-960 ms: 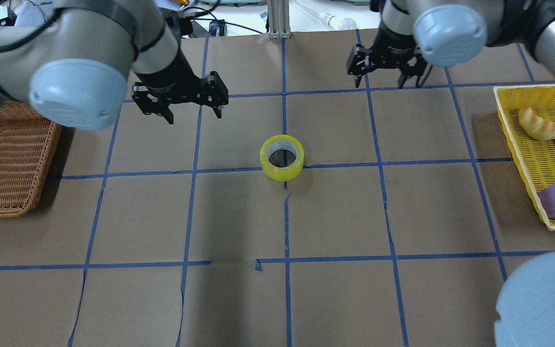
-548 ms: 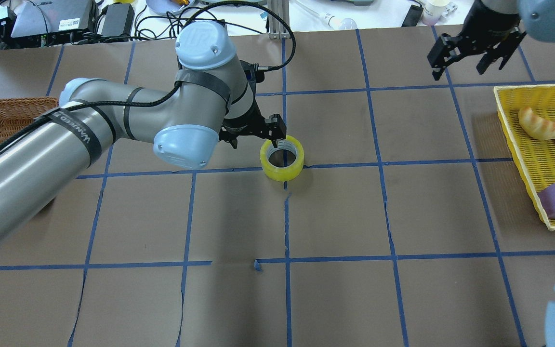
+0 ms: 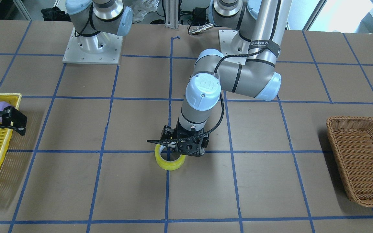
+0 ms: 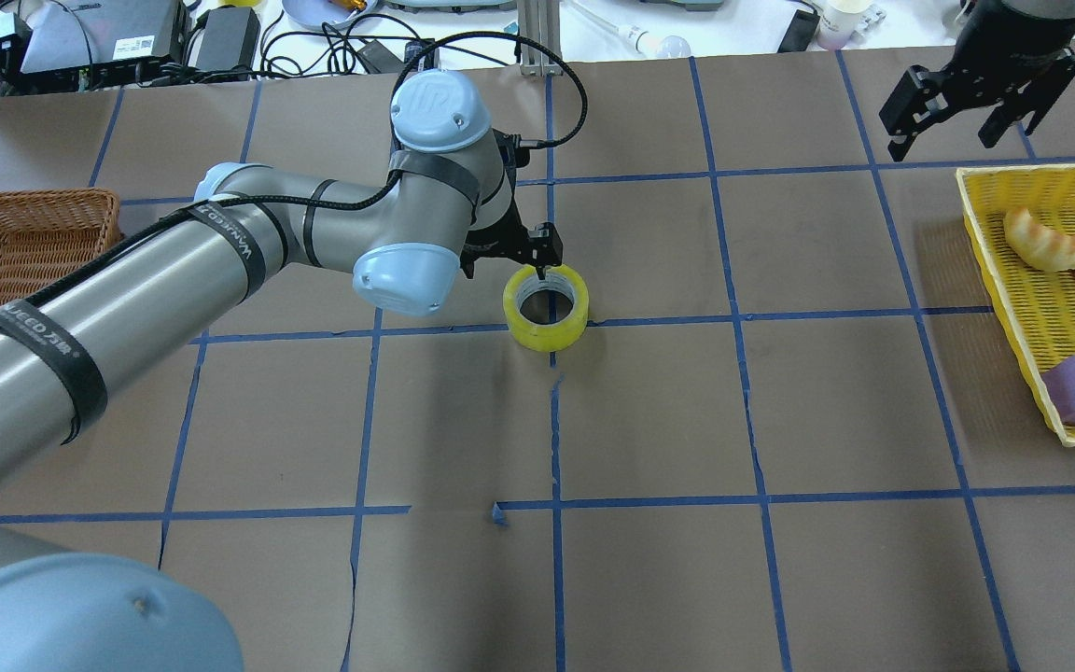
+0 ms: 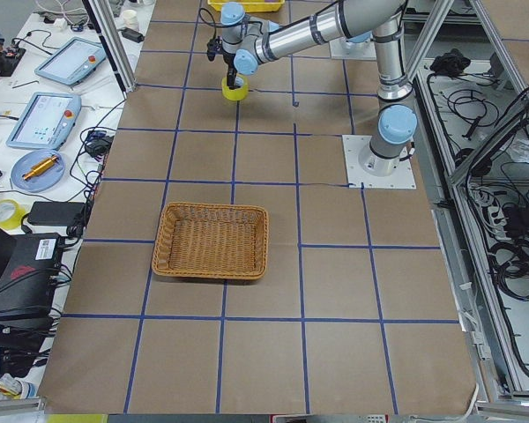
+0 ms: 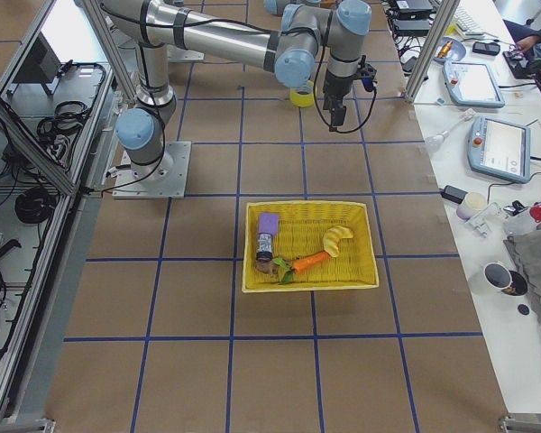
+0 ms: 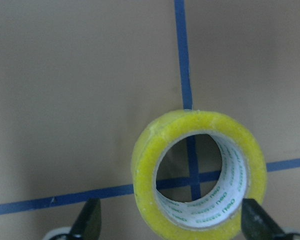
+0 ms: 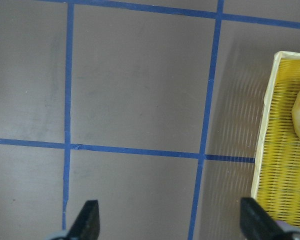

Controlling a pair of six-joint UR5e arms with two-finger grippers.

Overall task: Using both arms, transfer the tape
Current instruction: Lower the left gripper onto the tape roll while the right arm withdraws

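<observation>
Now the tape (image 4: pixel 546 305) lies flat on the table (image 4: pixel 649 420), hole upward, where blue grid lines (image 4: pixel 743 317) cross. The left gripper (image 7: pixel 172 222) is coming down, still well above it, fingers spread wide on either side and not touching. The right gripper (image 4: pixel 950 145) hangs near the yellow basket (image 4: pixel 984 233), fingers wide and holding nothing.

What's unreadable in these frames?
1. How far the left gripper is from the tape: the left wrist view's bottom edge cuts off the roll's near rim. In the overhead view the left arm covers most of the gripper. In the front-facing view the gripper body covers part of the roll.
2. Yellow basket: cut off by the overhead view's right edge.
3. Dark item beside the purple block: too small in the exterior right view.
</observation>
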